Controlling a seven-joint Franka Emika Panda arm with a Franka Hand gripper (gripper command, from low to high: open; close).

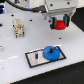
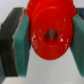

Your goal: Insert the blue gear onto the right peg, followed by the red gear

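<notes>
Red gear (image 2: 50, 31) fills the wrist view, clamped between the gripper (image 2: 46, 37) pads (image 2: 21, 42), centre hole visible (teeth blurred). On the exterior view the gripper (image 1: 59, 22) holds the red gear (image 1: 60, 24) above the white table (image 1: 15, 60). Blue gear (image 1: 51, 52) sits on the grey plate (image 1: 36, 59), below the gripper and well apart from it; the peg is small but visible.

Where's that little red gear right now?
The red gear is off the table, clamped in the jaws, up and toward the exterior view's right of the blue gear.
</notes>
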